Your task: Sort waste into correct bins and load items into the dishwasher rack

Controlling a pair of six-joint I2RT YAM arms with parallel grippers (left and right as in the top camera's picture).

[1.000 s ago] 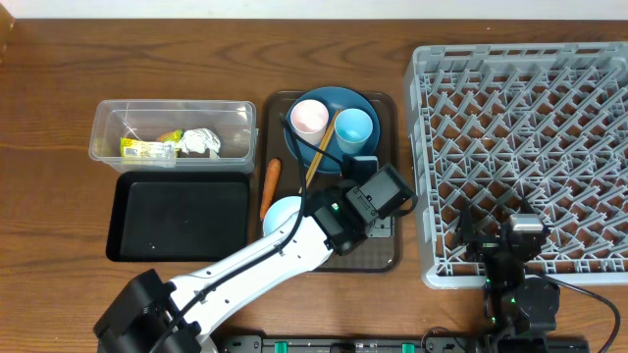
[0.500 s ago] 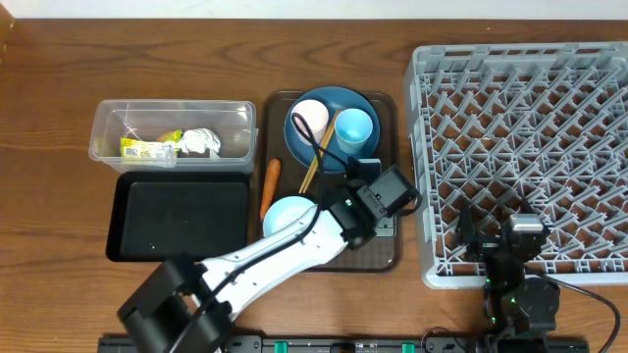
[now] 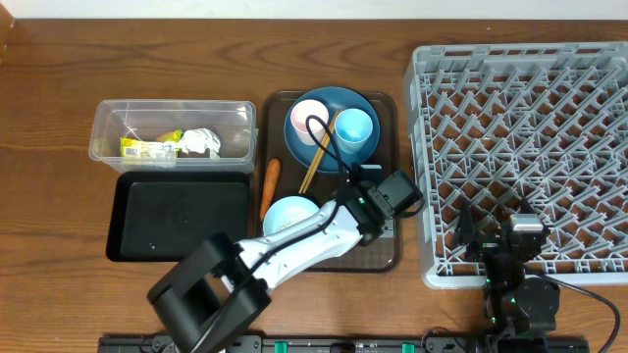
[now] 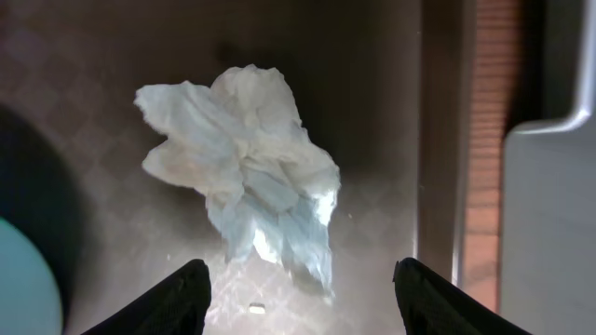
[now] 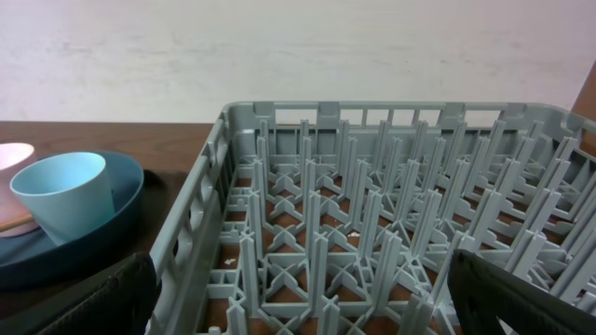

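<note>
Grey rack (image 3: 520, 147) at the table's (image 3: 59, 59) right edge. Clear container (image 3: 172, 111) at left holds wrapper (image 3: 147, 148) and crumpled tissue (image 3: 201, 143), black tray (image 3: 182, 216) beside it. Blue plate (image 3: 339, 98) carries pink cup (image 3: 299, 123) and light blue cup (image 3: 354, 128); chopsticks (image 3: 314, 169), carrot (image 3: 270, 186), bowl (image 3: 289, 214) nearby

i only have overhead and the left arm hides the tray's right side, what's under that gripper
Observer: A crumpled tissue, lying on the brown tray right under the left gripper.
Operator: is it gripped
Observer: No. The fingers stand open on either side of it, clear of it.
Operator: right gripper open too
Observer: Yes, the right gripper is wide open, facing into the rack with nothing between its fingers.
</note>
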